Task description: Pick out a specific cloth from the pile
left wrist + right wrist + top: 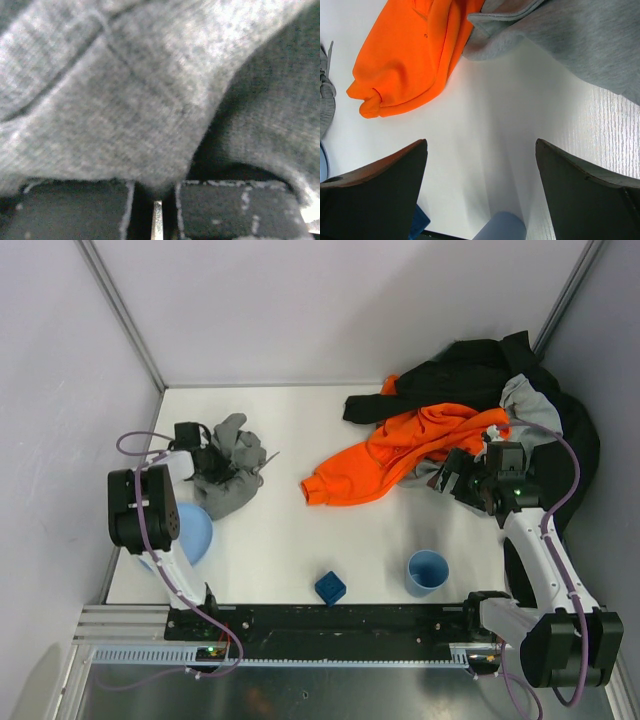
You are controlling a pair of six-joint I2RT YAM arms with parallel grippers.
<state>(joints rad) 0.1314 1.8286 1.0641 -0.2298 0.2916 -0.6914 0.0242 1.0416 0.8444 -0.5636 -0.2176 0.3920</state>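
left arm (146, 506) reached out to the grey cloth | left jaws pinching the cloth (231, 480) | right arm (537, 538) stretched toward the pile (470, 365) | right jaws spread

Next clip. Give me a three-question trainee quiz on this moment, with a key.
1. True or false: the right claw is wide open and holds nothing.
2. Pick one. The left claw is: A, open above the grey cloth; B, shut on the grey cloth; C, out of every view.
3. Fill in: the brightest garment in the pile is coloured ____.
Key: 1 true; 2 B; 3 orange.
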